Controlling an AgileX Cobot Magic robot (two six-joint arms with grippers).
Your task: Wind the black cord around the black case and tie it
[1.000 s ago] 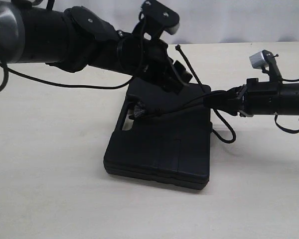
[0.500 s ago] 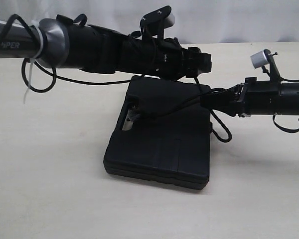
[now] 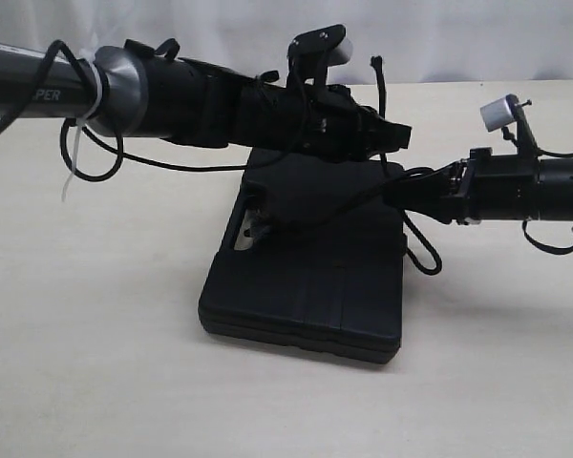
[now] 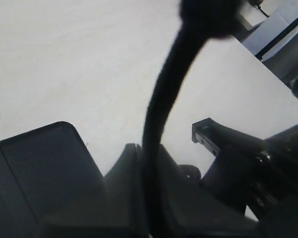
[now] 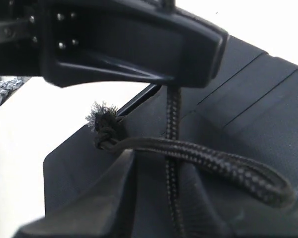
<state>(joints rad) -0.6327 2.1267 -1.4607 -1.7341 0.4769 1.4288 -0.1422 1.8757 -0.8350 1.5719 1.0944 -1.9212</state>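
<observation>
Black case: matte, flat, rectangular, lying on the table below the left fingers and just beside the right fingers. Shallow grooves across its face, handle cutout at the edge away from the right fingers.

Black cord: thin and braided, stretched from a frayed grey knot at the cutout, across the case top, to the right fingers. Draped loosely there, with a slack loop hanging just below them. Another stretch clamped in the left fingers, knotted tip standing up above them.
</observation>
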